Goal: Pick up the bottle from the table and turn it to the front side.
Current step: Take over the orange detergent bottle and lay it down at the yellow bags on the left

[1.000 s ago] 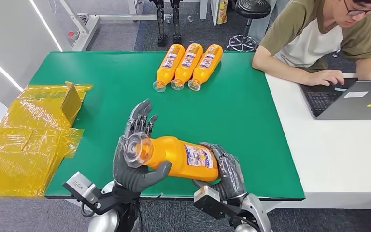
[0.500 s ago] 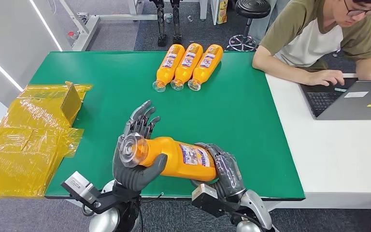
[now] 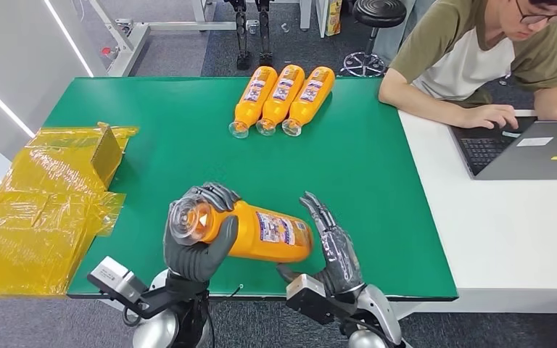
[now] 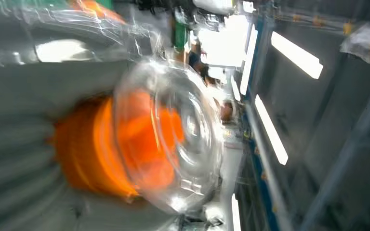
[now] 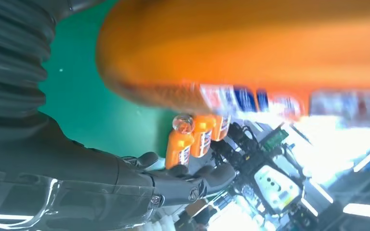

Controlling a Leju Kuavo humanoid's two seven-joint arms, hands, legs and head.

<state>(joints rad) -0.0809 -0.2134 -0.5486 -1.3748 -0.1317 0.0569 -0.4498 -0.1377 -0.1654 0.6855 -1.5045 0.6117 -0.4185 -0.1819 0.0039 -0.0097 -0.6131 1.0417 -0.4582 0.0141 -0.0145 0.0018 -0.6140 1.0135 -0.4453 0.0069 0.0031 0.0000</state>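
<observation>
Head view: bottle (image 3: 261, 232) is gripped at neck by left hand (image 3: 192, 243), w/ fingers wrapped round; right hand (image 3: 333, 250) is held beside base, fingers spread.

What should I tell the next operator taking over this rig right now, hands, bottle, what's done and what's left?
Left hand: grips the bottle at its neck end, fingers wrapped around it near the clear cap.
Right hand: fingers spread, beside the bottle's base; contact there cannot be told.
Bottle: off the green table, lying roughly level above its near edge, cap toward the robot's left, label showing on top.
Three more orange bottles lie side by side at the far edge.
Done: bottle picked up. Left: confirm the label side faces front, finish turning if not.
</observation>
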